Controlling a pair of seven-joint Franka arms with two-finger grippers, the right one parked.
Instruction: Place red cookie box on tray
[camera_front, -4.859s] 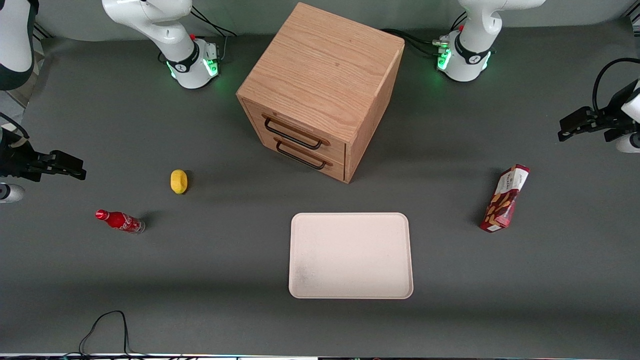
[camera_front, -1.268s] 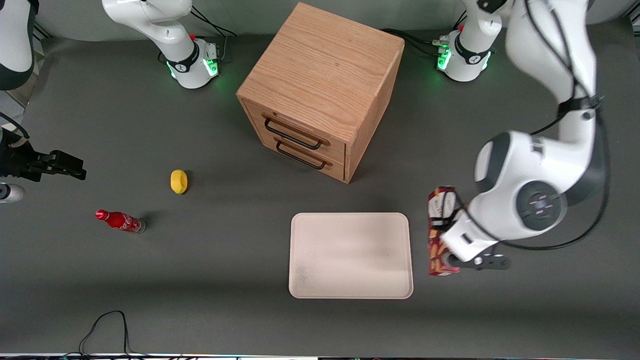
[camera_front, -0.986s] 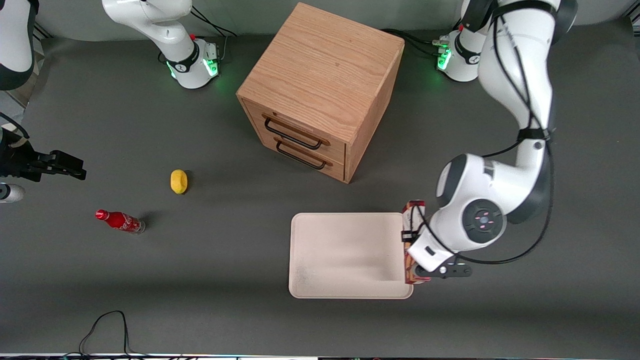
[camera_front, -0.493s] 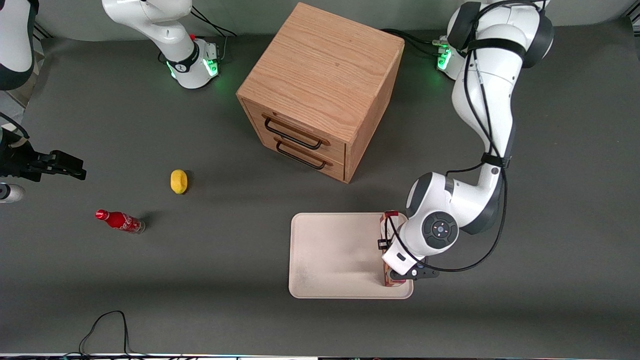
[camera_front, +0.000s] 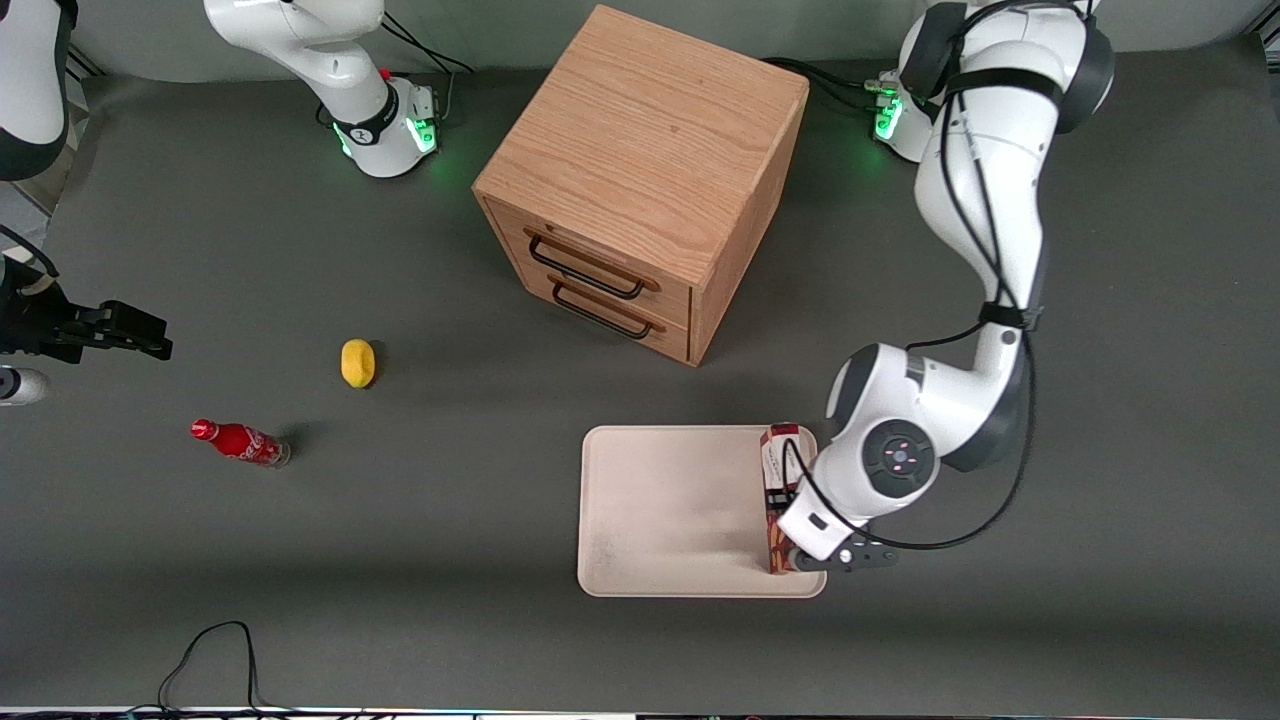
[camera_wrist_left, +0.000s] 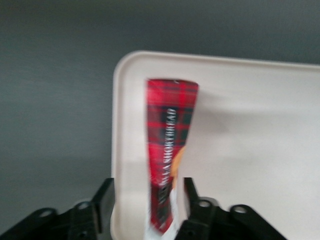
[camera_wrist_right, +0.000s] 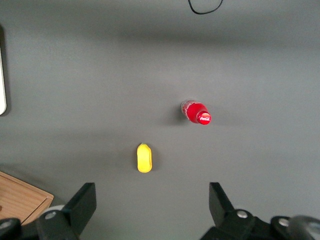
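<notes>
Jaws spread either side of the red cookie box (camera_wrist_left: 169, 150), and from the wrist camera there's daylight between each black finger and the carton, so this reads as a release, not a grip. The gripper (camera_front: 800, 545) hangs low over the tray (camera_front: 680, 510), at the edge toward the working arm's end of the surface (camera_front: 400, 560). The box lies lengthwise just inside that rim, parallel to the tray's short side, its white end pointing toward the wooden drawer cabinet (camera_front: 640, 180). It looks to be resting on the tray floor, though whether it sits fully flat I can't tell.

So the placing step looks all but finished. What's left, I'd judge, is a clean exit: lift straight up, fingers wide, without brushing the carton, since it sits so near the rim that a nudge could tip it out.
</notes>
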